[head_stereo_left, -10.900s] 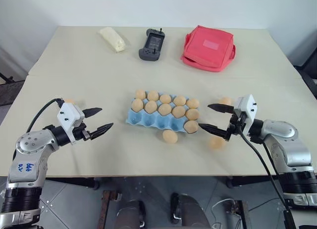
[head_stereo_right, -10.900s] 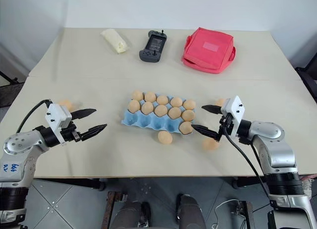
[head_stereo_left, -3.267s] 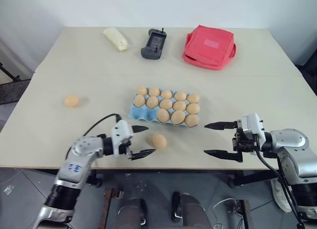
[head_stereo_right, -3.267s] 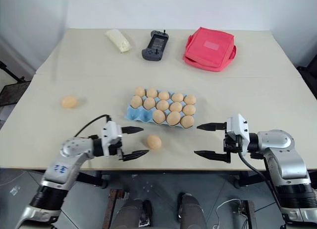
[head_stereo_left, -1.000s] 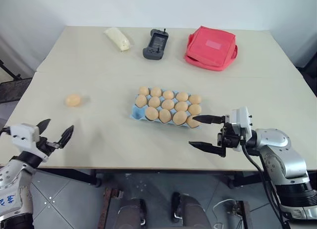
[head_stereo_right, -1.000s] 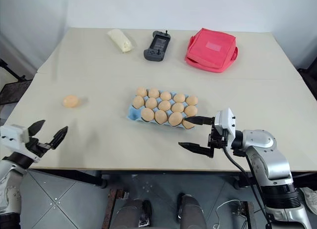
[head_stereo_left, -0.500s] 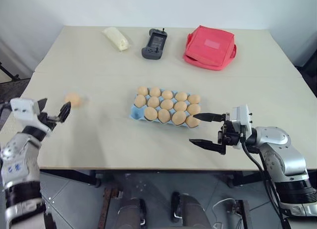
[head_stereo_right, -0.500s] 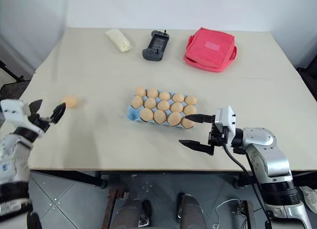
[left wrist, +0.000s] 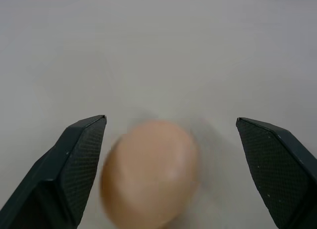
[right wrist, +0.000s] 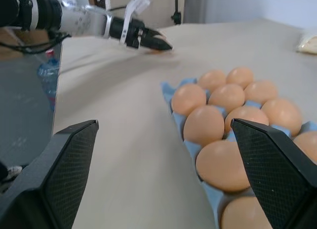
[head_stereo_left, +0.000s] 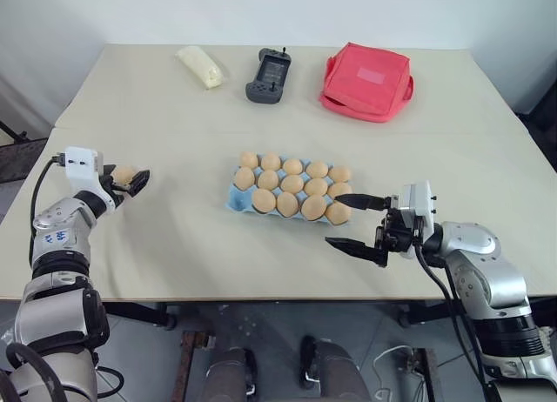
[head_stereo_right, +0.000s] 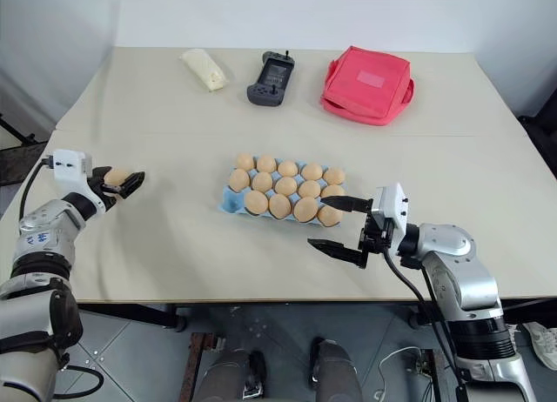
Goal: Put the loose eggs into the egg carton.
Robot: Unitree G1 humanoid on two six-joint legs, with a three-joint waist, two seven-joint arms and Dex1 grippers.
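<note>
One loose egg (head_stereo_left: pixel 123 174) lies on the table at the far left. My left gripper (head_stereo_left: pixel 130 179) is open, with a finger on either side of the egg (left wrist: pixel 148 172) and a clear gap to one finger (left wrist: pixel 270 159). The light blue egg carton (head_stereo_left: pixel 235 198) sits mid-table, its cups filled with several tan eggs. My right gripper (head_stereo_left: pixel 333 219) hovers open and empty just off the carton's near right corner. The right wrist view looks along the carton (right wrist: pixel 171 92) toward the left gripper (right wrist: pixel 151 42).
Along the table's far side lie a pale yellow packet (head_stereo_left: pixel 199 67), a black handheld controller (head_stereo_left: pixel 268 75) and a red fabric pouch (head_stereo_left: pixel 366 82). A seam crosses the table (head_stereo_left: pixel 174 130) behind the carton. The table's front edge runs close below the right gripper.
My left arm has swung forward from the table's front left edge to the loose egg, which now sits between its open fingers. The right gripper has shifted a little.
</note>
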